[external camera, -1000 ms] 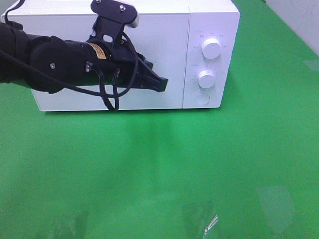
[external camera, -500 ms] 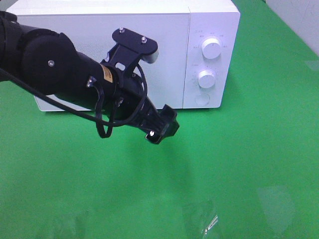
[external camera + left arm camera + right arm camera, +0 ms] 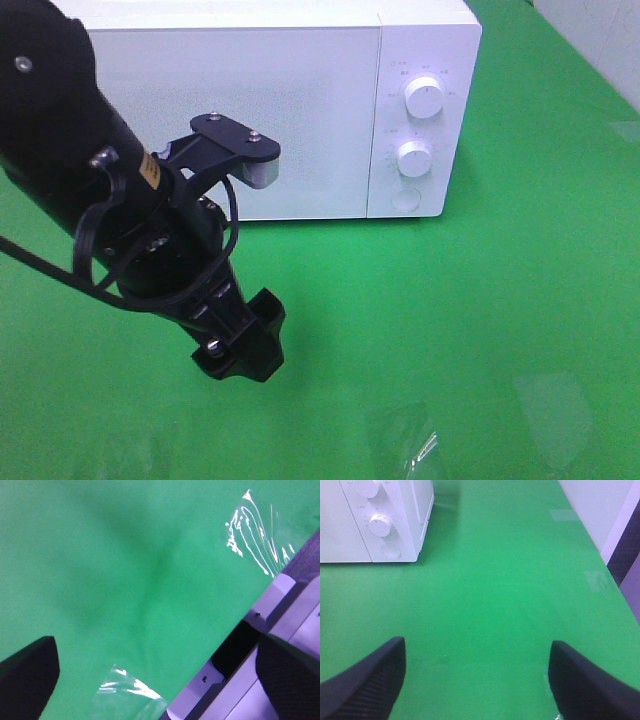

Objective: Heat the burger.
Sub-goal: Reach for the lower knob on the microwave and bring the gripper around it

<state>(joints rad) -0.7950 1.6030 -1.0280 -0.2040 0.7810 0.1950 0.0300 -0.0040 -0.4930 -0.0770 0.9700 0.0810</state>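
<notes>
- table (image 3: 470, 320): green cover, mostly bare. Patches of clear tape (image 3: 418, 442) shine on the near side.
- microwave (image 3: 300, 100): white, at the far side, left of the middle. Its door (image 3: 330, 60) is shut, and the pale front lets nothing of the inside show. The control panel is at the right end, with the upper knob (image 3: 424, 97), the lower knob (image 3: 415, 158) and a round button (image 3: 405, 199) under them.
- burger: not seen in any view. Whether it sits behind the shut door I cannot tell.
- left arm (image 3: 80, 170): black. It comes in from the left and crosses in front of the left half of the door, with the wrist bent down toward the near part of the table.
- left fingers (image 3: 27, 672): spread wide, one at each side of the wrist view, with only green table and tape between them. They hold nothing. They seem to hang above the cover rather than touch it, though the blur makes that hard to judge. The same view shows the table's edge and a grey frame (image 3: 285, 645) beyond it. From the high camera the wrist block hides the fingers.
- right fingers (image 3: 367, 680): also spread wide, with bare green table between them and nothing held. They are right of the microwave and nearer than it. The control panel lies ahead and to the left.
</notes>
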